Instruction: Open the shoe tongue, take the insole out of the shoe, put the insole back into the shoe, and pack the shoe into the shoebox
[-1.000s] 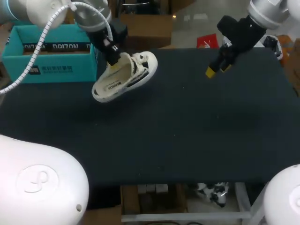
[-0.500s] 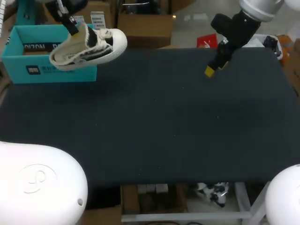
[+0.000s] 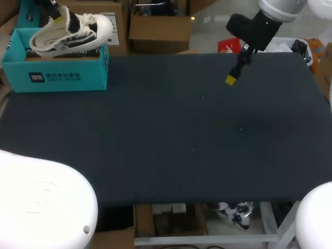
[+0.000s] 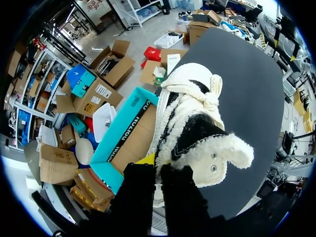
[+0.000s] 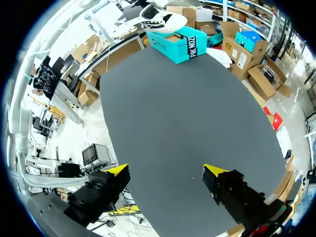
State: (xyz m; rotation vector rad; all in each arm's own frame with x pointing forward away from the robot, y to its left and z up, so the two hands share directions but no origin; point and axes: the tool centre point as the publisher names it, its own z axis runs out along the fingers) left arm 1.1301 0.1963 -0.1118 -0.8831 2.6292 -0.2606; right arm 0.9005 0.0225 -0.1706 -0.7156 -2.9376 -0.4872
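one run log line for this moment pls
step: pack shoe | left end effector: shut on shoe, over shoebox | right end effector: open, empty, above table

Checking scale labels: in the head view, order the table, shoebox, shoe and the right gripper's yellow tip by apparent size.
1. table
2. shoebox
3. shoe, held above the box so nearer the camera, yet smaller-looking
4. yellow tip of the right gripper
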